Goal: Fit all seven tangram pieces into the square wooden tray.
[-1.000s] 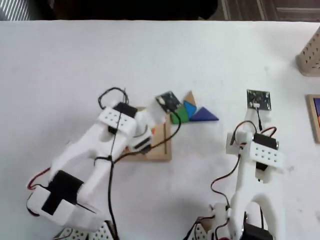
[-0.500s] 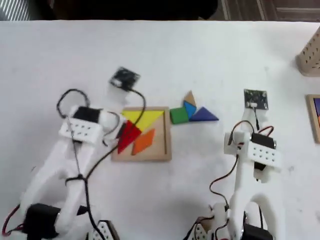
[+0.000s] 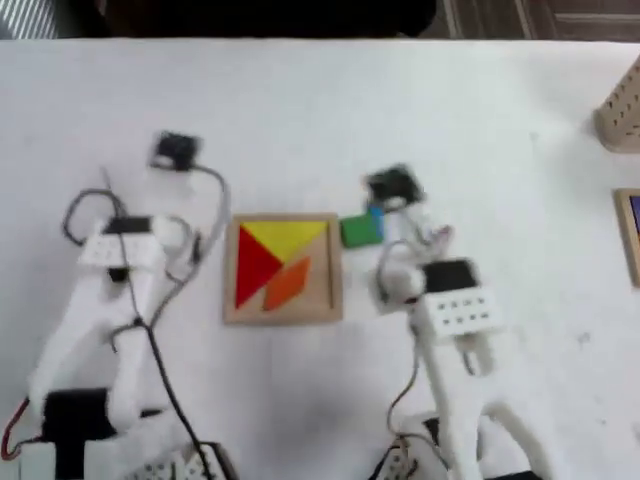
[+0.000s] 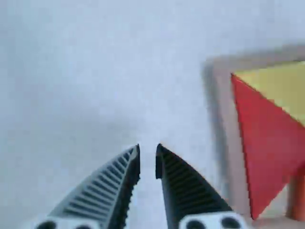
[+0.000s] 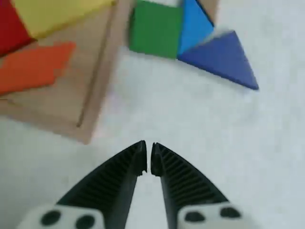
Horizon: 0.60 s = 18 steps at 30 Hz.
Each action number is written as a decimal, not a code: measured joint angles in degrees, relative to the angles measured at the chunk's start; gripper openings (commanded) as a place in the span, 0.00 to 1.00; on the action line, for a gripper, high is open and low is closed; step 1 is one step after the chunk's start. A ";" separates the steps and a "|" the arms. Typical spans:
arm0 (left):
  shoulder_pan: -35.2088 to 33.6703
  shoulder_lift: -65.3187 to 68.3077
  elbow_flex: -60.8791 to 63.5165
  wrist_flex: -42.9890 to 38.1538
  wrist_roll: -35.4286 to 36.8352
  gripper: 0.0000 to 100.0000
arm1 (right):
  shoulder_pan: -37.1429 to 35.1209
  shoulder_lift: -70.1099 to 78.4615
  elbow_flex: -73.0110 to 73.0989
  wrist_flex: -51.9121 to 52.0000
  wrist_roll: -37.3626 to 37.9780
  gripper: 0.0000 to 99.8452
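Observation:
The square wooden tray (image 3: pixel 335 268) lies mid-table and holds a yellow triangle (image 3: pixel 285 238), a red triangle (image 3: pixel 252 268) and an orange parallelogram (image 3: pixel 288 285). Off its far right corner lie a green square (image 5: pixel 155 28), a light blue triangle (image 5: pixel 195 26), a dark blue triangle (image 5: pixel 221 57) and a wood-coloured piece (image 5: pixel 209 7). My right gripper (image 5: pixel 148 157) is shut and empty over bare table, near that corner and short of these pieces. My left gripper (image 4: pixel 147 162) is shut and empty to the left of the tray (image 4: pixel 219 95). The right arm (image 3: pixel 450 300) hides most loose pieces in the high view.
A pegged wooden block (image 3: pixel 620 115) stands at the far right edge. Below it, another wooden frame (image 3: pixel 628 235) with a blue piece pokes in. The left arm (image 3: pixel 115 255) stands left of the tray, cables trailing from it.
The left arm has pulled back to the left, uncovering the tray with its red piece lying flat. The right arm has swung left to the loose pieces beside the tray.

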 measured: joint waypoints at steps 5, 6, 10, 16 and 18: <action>-8.00 4.48 -4.13 0.00 9.41 0.14 | -12.48 -0.18 -2.29 -1.49 -7.03 0.14; -8.26 5.01 -4.66 0.00 9.76 0.14 | -14.24 -0.18 -2.29 -2.55 -7.91 0.14; -9.41 5.54 -6.07 0.00 10.11 0.14 | -20.84 3.43 -2.29 -7.47 -8.97 0.15; -12.84 5.98 -6.77 0.00 10.64 0.14 | -23.56 18.37 -2.73 -12.92 -4.75 0.15; -12.75 5.98 -6.77 0.00 10.64 0.14 | -24.44 23.30 -4.40 -13.27 -4.04 0.16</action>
